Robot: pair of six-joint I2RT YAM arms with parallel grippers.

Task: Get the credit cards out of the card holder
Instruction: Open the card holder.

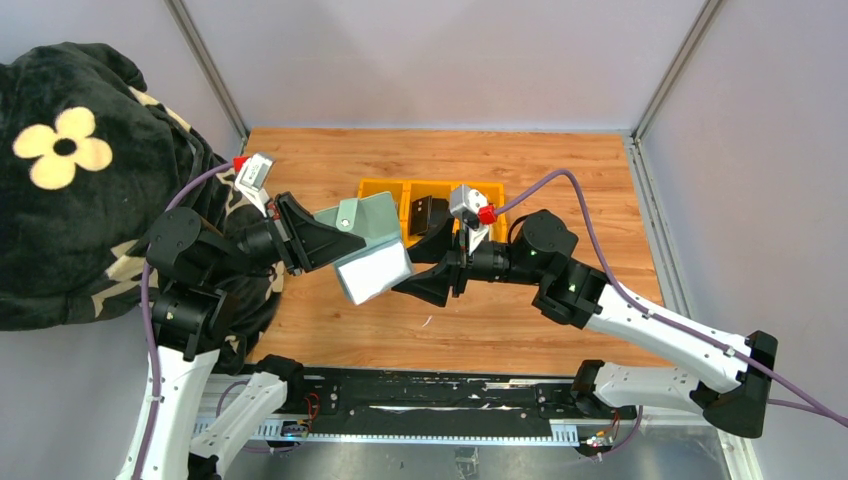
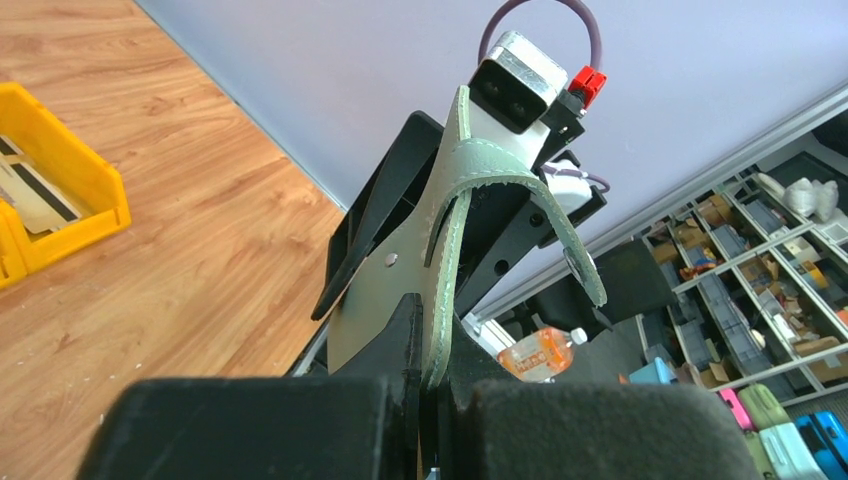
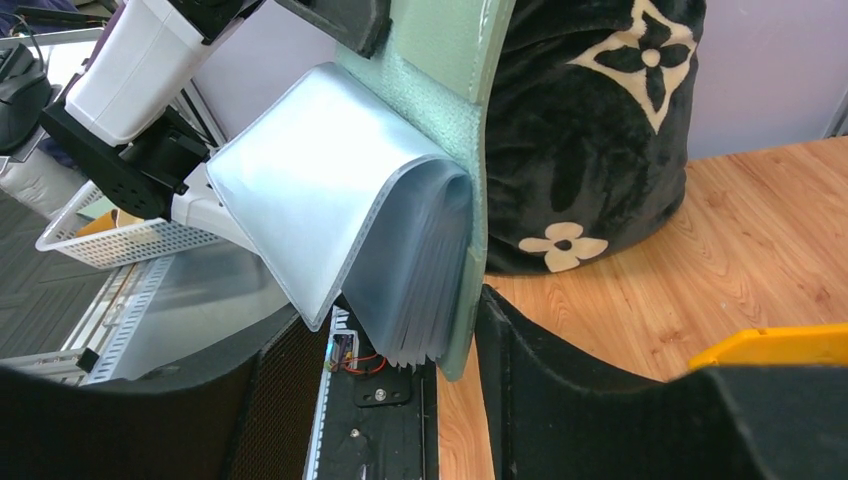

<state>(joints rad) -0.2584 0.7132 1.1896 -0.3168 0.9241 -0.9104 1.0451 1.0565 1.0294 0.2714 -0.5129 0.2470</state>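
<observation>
The sage-green card holder (image 1: pixel 368 222) hangs open in the air above the table's middle, its pale clear pockets (image 1: pixel 374 272) fanned out below. My left gripper (image 1: pixel 335 236) is shut on the green cover (image 2: pixel 392 295), the snap tab (image 2: pixel 572 250) curling away behind it. My right gripper (image 3: pixel 400 345) stands open around the lower edge of the pocket stack (image 3: pixel 420 270), one finger (image 3: pixel 545 385) close beside the cover. I can make out no card inside the pockets. A black credit card (image 1: pixel 428 214) lies in the yellow tray, and a beige one (image 2: pixel 38 200) shows there too.
The yellow three-part tray (image 1: pixel 383 190) sits behind the grippers on the wooden table. A black plush blanket with beige flowers (image 1: pixel 70 170) bulks along the left side. Grey walls close the back and sides. A black rail (image 1: pixel 400 395) runs along the near edge.
</observation>
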